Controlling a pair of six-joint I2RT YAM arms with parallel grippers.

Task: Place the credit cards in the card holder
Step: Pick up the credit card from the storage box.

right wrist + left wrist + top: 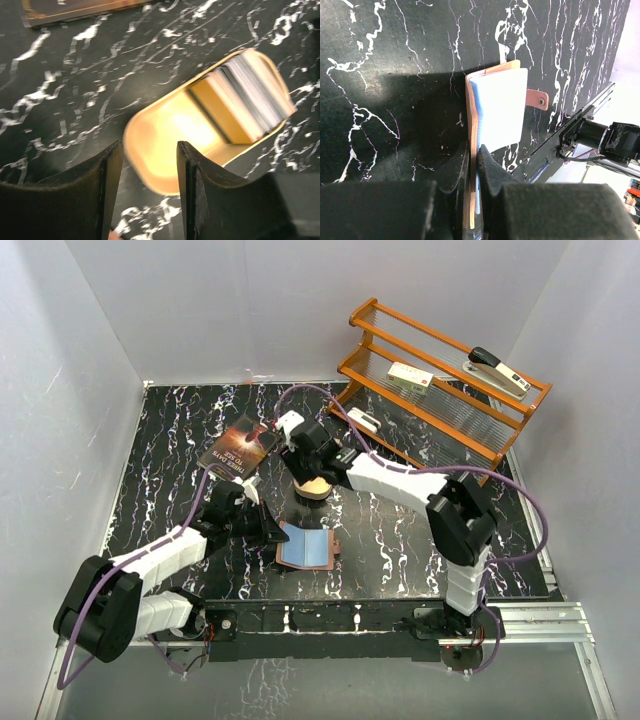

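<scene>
My left gripper point(474, 156) is clamped on the edge of the card holder point(538, 98), near the table's centre, with its bluish inner pages showing. My right gripper point(149, 150), jaws apart, hovers over the tin point(160, 125) farther back, where a stack of credit cards point(252, 95) awaits loading.

a black marbled desk point(400, 540) carried a dark book point(236, 453) near an open tan tin point(160, 140); an orange rack point(436, 398) at the far right held a stapler point(497, 370) and white box point(410, 377)

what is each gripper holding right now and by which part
Left gripper pinches the card holder by one edge. Right gripper is open, holding nothing.
</scene>
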